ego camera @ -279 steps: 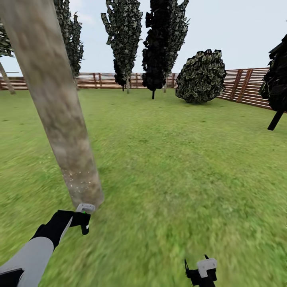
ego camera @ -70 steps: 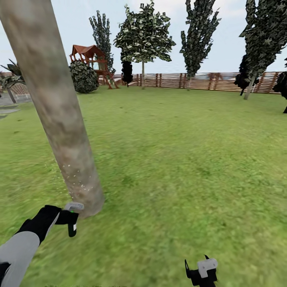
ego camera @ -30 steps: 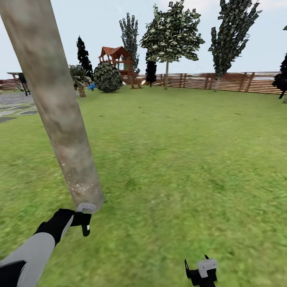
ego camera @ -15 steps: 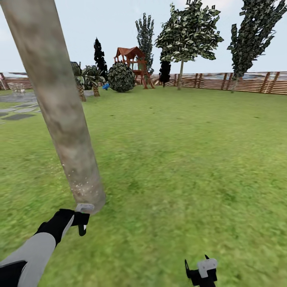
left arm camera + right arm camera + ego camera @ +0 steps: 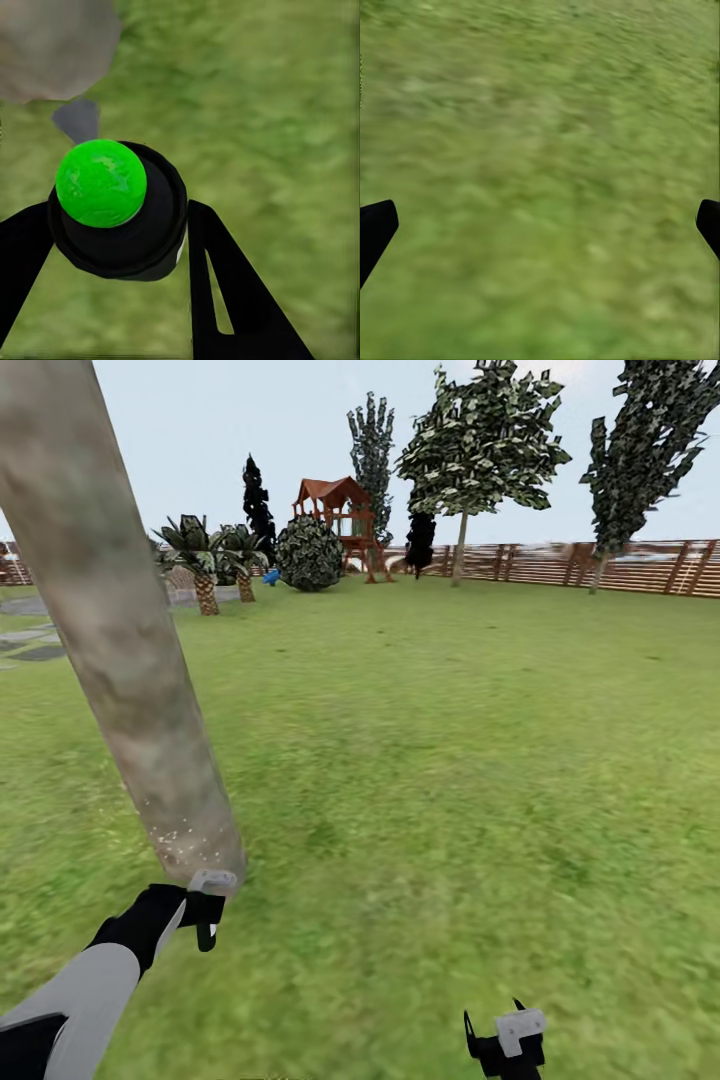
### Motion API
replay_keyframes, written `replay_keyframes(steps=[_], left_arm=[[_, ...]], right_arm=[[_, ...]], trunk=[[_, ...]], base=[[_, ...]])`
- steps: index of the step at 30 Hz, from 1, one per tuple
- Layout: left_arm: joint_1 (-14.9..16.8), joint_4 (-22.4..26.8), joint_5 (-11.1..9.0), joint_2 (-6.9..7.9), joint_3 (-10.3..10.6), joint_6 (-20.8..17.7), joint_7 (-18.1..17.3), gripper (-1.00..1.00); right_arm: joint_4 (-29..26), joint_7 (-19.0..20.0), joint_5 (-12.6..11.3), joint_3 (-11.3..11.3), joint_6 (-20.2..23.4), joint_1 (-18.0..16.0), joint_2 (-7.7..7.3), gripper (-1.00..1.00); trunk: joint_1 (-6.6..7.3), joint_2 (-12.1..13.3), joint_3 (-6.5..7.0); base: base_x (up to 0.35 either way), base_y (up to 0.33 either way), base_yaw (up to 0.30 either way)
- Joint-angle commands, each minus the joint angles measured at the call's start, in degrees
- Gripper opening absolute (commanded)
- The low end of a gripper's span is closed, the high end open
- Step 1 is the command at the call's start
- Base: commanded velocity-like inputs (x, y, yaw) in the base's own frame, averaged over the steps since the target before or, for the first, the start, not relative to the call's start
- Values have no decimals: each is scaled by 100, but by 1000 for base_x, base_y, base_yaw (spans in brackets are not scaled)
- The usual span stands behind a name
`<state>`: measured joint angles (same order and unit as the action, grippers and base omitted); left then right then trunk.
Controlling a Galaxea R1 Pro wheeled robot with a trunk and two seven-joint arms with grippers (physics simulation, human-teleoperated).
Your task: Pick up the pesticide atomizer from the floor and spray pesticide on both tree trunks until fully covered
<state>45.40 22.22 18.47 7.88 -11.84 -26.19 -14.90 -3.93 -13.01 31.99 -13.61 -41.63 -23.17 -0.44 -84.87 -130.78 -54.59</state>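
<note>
One thick pale grey-brown tree trunk (image 5: pixel 120 650) leans across the left of the head view, and its base (image 5: pixel 52 41) shows in the left wrist view. Whitish pesticide specks (image 5: pixel 178 828) dot its lowest part. My left gripper (image 5: pixel 205 908) (image 5: pixel 116 225) is shut on the pesticide atomizer (image 5: pixel 207 895), a black body with a green cap (image 5: pixel 101 182). Its grey nozzle (image 5: pixel 77 118) points at the trunk's foot, a short gap away. My right gripper (image 5: pixel 505 1040) (image 5: pixel 540 225) hangs open over grass. The second pale-trunked tree is out of view.
Lawn (image 5: pixel 450 740) stretches ahead and right to a brown slat fence (image 5: pixel 600 565). Far back stand a red-roofed play tower (image 5: pixel 340 510), a round bush (image 5: pixel 308 555), palm-like plants (image 5: pixel 205 560) and thin-trunked leafy trees (image 5: pixel 480 440). Grey paving (image 5: pixel 30 635) lies far left.
The whole view has turned around the trunk, so the background slid right and palm-like plants came into sight. My left gripper stays at the trunk's foot with the atomizer. The right gripper looks the same.
</note>
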Motion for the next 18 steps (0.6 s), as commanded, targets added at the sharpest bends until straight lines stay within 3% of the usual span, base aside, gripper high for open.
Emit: replay_keyframes(steps=[1,11,13,15,18], left_arm=[[4,10,60,-6,-47,-27,-48,-100],[4,13,60,-7,-50,-17,-48,-100],[4,11,56,-9,-53,124,-48,-100],[4,-75,59,-2,-59,514,-41,-100],[4,-118,60,-5,-70,609,-44,-100]], right_arm=[[6,-35,61,-28,-12,-3,0,100],[6,-35,61,-20,-12,-3,2,100],[6,-35,61,-19,-12,-3,6,100],[6,-35,65,-19,-12,-3,8,100],[6,-35,64,-25,-12,-3,3,100]], trunk=[[1,-2,-5],[1,-2,-5],[1,-2,-5],[1,-2,-5],[1,-2,-5]], base=[[7,-272,270],[1,-273,277],[0,-273,278],[0,-273,278],[5,-273,278]])
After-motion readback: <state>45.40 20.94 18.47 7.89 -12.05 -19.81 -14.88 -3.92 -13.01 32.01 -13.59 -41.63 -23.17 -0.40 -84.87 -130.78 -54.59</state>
